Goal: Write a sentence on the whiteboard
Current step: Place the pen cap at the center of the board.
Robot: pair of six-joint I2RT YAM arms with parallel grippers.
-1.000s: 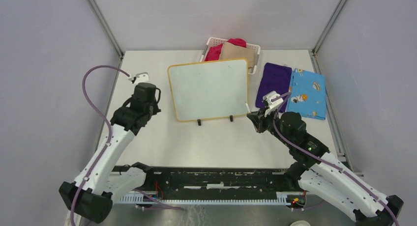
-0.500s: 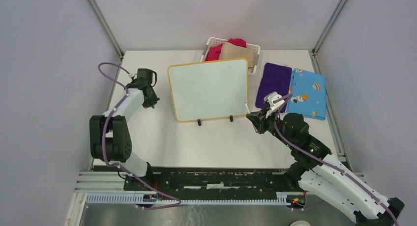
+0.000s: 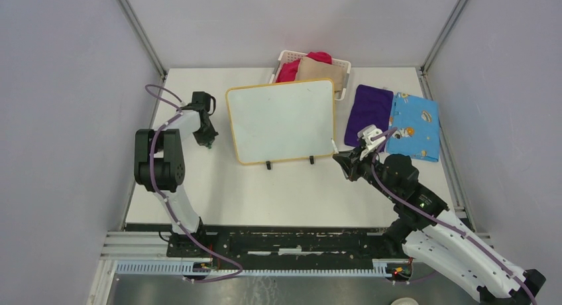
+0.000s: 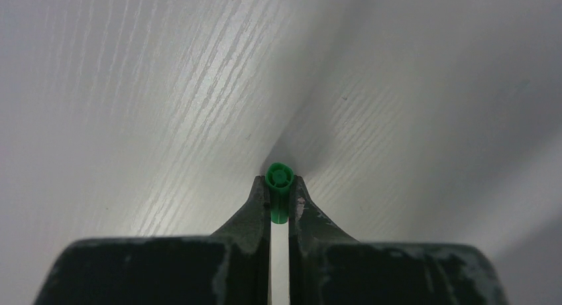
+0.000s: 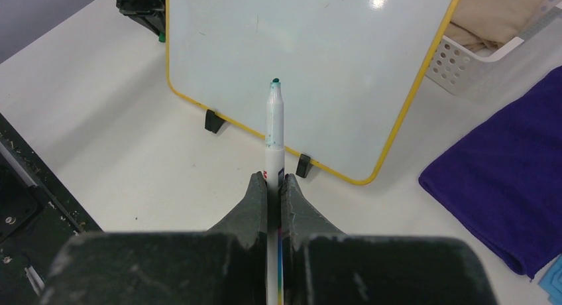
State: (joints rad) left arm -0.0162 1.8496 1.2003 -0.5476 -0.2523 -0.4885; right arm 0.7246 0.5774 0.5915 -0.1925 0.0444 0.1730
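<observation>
Left arm (image 3: 159, 160) folded back; green cap (image 4: 279, 185) half hidden between its fingers (image 4: 255, 212)

Plain grey walls (image 3: 66, 86) (metal corner posts (image 3: 137, 30)) enclose a white woodgrain table (image 3: 265, 192).

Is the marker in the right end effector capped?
No, the marker in the right end effector shows a bare green tip.

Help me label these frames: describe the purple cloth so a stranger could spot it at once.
Find the yellow-framed whiteboard standing mid-scene. To its right, seen from above, two flat cloths lie side by side; the purple cloth is the one nearer the board. It is plain dark purple, while the blue cloth beside it carries cartoon prints.
</observation>
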